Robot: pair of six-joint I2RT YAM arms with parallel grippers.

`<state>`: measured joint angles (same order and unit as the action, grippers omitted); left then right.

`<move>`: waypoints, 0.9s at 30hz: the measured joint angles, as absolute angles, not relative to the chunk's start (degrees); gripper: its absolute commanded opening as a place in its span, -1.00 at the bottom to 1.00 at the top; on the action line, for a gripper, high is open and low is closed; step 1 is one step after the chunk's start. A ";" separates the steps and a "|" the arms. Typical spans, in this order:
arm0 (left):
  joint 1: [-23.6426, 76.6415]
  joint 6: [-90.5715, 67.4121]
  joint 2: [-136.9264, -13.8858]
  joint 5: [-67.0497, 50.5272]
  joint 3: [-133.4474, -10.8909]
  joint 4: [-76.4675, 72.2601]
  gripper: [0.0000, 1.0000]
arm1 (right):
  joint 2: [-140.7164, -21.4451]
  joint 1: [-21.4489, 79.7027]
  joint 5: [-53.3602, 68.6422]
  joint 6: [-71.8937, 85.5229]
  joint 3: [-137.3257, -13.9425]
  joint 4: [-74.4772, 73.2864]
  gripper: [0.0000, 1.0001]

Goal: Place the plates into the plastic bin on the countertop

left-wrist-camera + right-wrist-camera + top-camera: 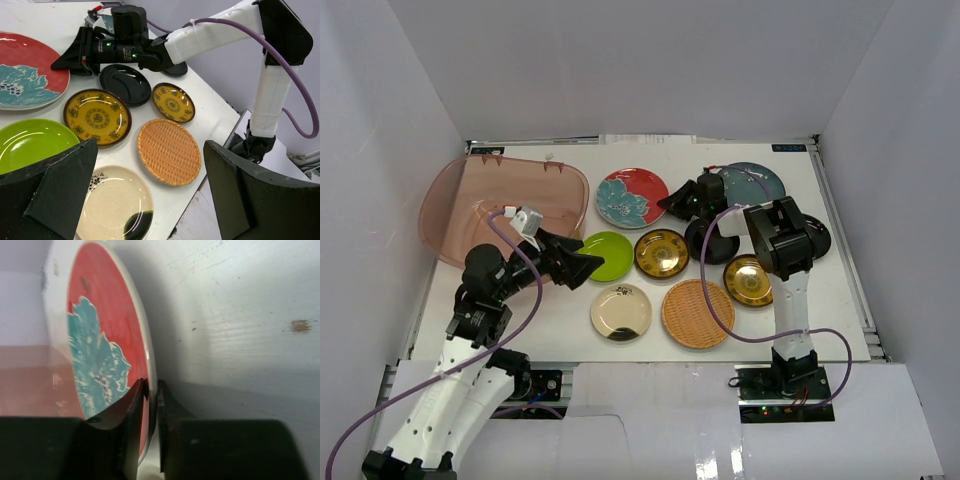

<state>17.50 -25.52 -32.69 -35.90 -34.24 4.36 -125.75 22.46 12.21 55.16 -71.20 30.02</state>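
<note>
The red-and-teal floral plate [630,195] [100,340] lies on the white countertop [560,315] just right of the plastic bin [440,200]. My right gripper [665,203] [151,385] is shut on this plate's right rim, one finger above it and one below. My left gripper [590,265] [150,150] hangs wide open and empty above the lime green plate [610,255] and the cream plate [621,311]. Other plates lie nearby: two gold ones [661,253] [748,280], a woven tan one [697,313], a teal one [755,180] and two black ones [125,84].
White walls [380,150] enclose the countertop on three sides. The bin holds nothing that I can see. A purple cable [715,290] loops from the right arm over the woven plate. The table's front edge [200,200] runs close to the cream and woven plates.
</note>
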 measured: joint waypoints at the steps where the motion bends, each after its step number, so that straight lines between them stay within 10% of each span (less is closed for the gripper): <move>1: 17.50 -25.56 -32.99 -35.33 -34.24 4.36 0.96 | -126.39 22.35 12.47 57.23 -71.20 31.14 -0.80; 27: 17.58 -32.29 -70.87 -30.24 -63.18 16.71 0.83 | -80.09 12.64 28.40 62.37 -47.53 37.58 -0.85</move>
